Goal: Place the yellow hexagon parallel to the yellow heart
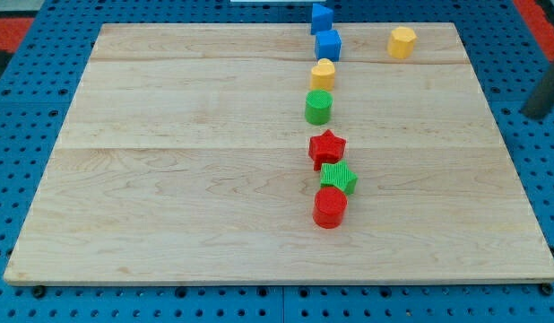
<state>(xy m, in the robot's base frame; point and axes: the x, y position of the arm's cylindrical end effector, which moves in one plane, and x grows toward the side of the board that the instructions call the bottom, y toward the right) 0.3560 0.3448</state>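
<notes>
I see the yellow hexagon point(402, 42) sitting near the view's top right of the wooden board point(169, 179), well apart from the yellow heart point(323, 74) – the heart is lower and to the left. Above the heart sit two blue blocks point(327, 44); below it, a green round block point(318, 107), a red star point(327, 148), a green star point(338, 178) and a red round block point(330, 207). My tip shows at the view's right edge, just off the board's right side

Pale wood-grain desk point(169, 179) (blue pegboard point(26, 90) around it) carries two yellow, two blue, two green, two red blocks.
</notes>
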